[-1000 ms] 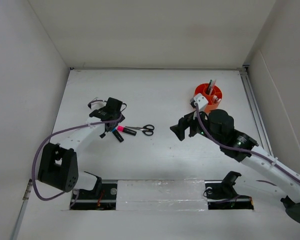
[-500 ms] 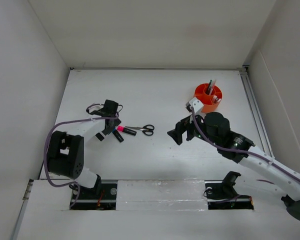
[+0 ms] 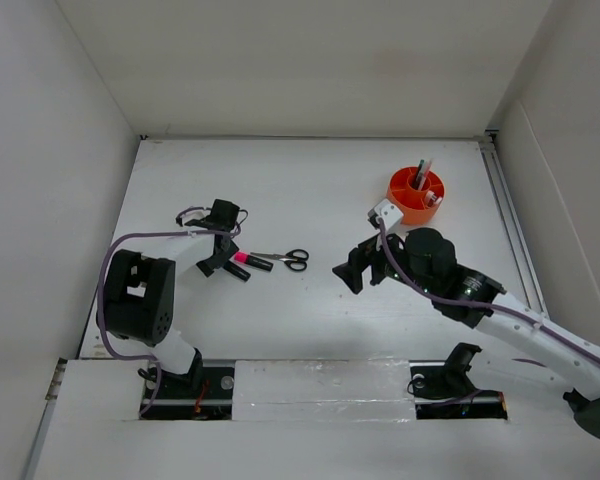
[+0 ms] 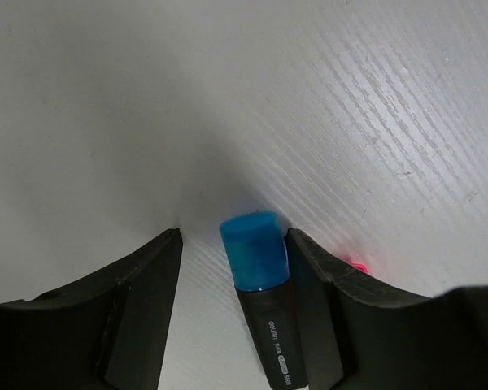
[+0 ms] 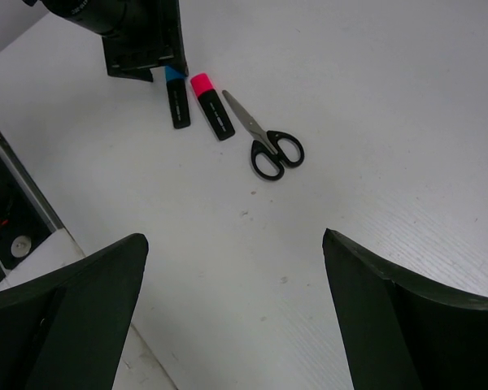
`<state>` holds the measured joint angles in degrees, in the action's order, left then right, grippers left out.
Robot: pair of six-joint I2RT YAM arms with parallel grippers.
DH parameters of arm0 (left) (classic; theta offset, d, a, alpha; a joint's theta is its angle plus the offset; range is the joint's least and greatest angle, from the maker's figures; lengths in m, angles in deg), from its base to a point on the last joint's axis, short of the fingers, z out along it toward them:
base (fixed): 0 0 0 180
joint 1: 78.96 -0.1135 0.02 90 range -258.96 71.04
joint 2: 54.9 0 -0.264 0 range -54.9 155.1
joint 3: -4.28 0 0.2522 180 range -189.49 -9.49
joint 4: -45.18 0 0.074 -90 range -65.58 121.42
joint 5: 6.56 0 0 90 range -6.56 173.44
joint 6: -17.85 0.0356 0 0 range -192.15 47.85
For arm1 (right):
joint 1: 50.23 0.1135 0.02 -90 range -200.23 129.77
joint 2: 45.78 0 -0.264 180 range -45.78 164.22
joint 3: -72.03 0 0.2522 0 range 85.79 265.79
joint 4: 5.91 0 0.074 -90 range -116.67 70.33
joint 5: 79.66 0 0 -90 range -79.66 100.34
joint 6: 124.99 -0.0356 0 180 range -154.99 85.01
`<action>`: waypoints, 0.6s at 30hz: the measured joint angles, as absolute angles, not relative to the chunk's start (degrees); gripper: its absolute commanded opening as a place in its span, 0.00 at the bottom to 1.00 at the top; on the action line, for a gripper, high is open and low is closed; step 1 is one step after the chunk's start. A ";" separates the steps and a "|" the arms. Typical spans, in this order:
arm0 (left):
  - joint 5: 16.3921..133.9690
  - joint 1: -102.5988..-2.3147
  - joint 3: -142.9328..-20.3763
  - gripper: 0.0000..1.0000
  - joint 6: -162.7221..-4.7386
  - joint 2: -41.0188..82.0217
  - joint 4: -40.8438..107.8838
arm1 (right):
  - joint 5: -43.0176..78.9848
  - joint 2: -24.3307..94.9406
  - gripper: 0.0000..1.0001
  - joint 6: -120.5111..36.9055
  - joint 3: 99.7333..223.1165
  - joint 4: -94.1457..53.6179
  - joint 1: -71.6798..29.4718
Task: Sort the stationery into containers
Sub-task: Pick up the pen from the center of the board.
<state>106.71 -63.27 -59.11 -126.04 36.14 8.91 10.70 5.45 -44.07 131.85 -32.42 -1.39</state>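
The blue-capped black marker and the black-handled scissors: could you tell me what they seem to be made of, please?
The blue-capped black marker looks plastic: a smooth, faintly glossy cap and a matte barrel with printed white lettering. The black-handled scissors seem to have grey metal blades, probably steel, and moulded plastic loops, though they show small.

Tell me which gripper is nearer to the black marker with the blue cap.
Left. The left gripper straddles the blue-capped black marker on the table. The right gripper is open and apart from it, beyond the black-handled scissors.
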 measured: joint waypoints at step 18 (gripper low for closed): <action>106.21 -63.30 -59.13 0.12 -126.19 36.38 10.77 | 10.55 4.31 0.93 -44.05 131.81 -32.49 -1.30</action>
<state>106.21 -63.30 -59.13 -126.19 36.38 10.77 10.55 4.31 -44.05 131.81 -32.49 -1.30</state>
